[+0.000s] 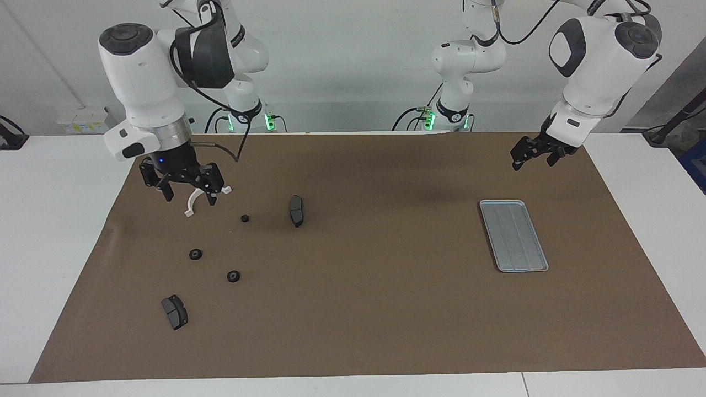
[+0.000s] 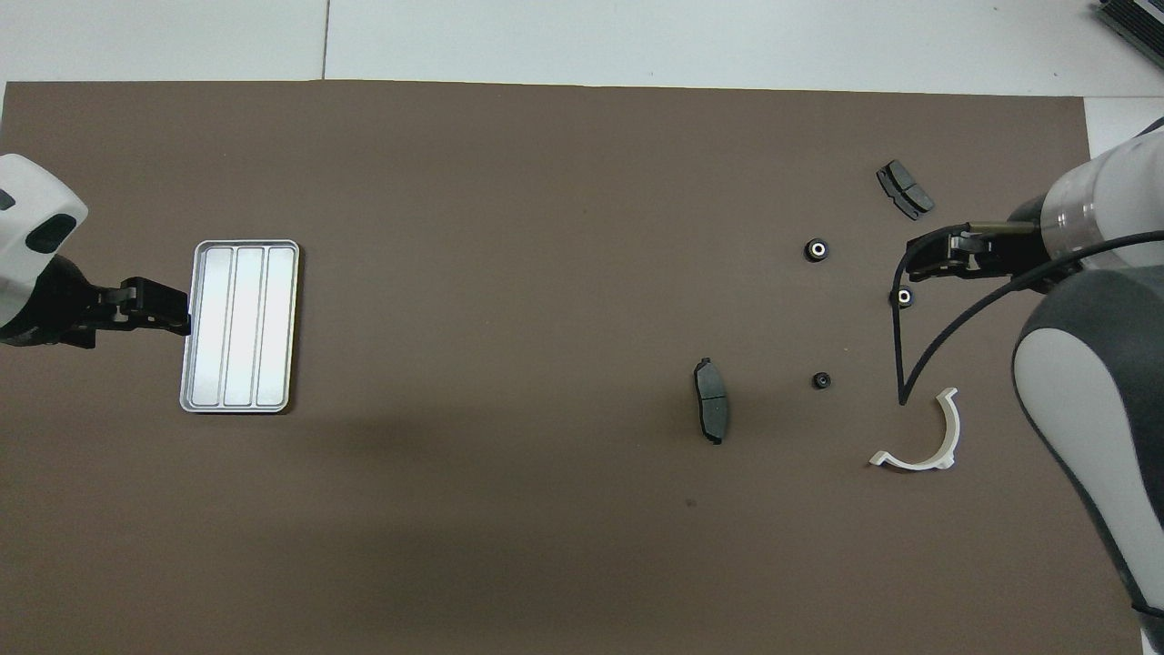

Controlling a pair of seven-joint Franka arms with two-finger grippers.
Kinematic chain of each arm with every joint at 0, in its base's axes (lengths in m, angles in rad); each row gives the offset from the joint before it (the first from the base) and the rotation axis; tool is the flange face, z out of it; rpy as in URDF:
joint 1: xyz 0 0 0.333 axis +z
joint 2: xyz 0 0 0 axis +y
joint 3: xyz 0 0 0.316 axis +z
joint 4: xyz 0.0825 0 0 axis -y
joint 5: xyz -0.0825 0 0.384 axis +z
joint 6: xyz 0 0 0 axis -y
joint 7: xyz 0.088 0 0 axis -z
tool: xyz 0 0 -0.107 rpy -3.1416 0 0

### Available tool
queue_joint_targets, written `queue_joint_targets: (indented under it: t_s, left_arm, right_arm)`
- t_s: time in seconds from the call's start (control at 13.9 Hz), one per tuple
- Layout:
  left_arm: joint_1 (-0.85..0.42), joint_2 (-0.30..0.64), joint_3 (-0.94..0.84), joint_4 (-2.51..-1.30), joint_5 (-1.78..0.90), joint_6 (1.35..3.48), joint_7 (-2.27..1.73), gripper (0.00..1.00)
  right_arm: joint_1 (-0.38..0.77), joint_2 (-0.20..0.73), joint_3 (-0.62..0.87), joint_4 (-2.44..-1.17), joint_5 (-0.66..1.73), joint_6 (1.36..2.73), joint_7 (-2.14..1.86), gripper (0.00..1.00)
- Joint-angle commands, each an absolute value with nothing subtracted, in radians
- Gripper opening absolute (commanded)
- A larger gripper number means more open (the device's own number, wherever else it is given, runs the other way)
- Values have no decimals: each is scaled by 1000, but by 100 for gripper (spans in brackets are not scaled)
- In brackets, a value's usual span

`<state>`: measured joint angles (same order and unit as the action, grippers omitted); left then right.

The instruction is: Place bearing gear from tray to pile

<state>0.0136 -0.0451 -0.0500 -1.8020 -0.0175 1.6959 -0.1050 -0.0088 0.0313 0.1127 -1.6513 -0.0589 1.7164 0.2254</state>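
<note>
On the counter at the right arm's end, three gears (image 1: 195, 254) lie among the pile; the tray (image 1: 513, 235) holds none. Small, stiff and probably slippery, each wants gripping across its rim. Both claws, right (image 1: 186, 185) and left (image 1: 533, 152), hang wide and empty.

Tray (image 1: 513, 235) toward the left arm's end — gears (image 1: 233, 276), pads (image 1: 297, 210), bracket (image 2: 918, 435) toward the right arm's.

A brown mat (image 1: 364, 309) covers the white surface (image 1: 55, 231), and a small yellowish box (image 1: 81, 119) sits at its edge by the wall.
</note>
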Motion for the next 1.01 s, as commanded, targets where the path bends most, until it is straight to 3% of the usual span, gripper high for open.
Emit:
queue_joint_targets:
  t_s: [0.0,0.94]
  left_arm:
    - [18,-74,-54,-1832,2,1715,-109,100]
    - [18,-74,-54,-1832,2,1717,-109,100]
  right_arm:
    - [-20,9,117,-1681,-37,1723,179,100]
    - [-26,-52,112,-1758,6,1697,163,100]
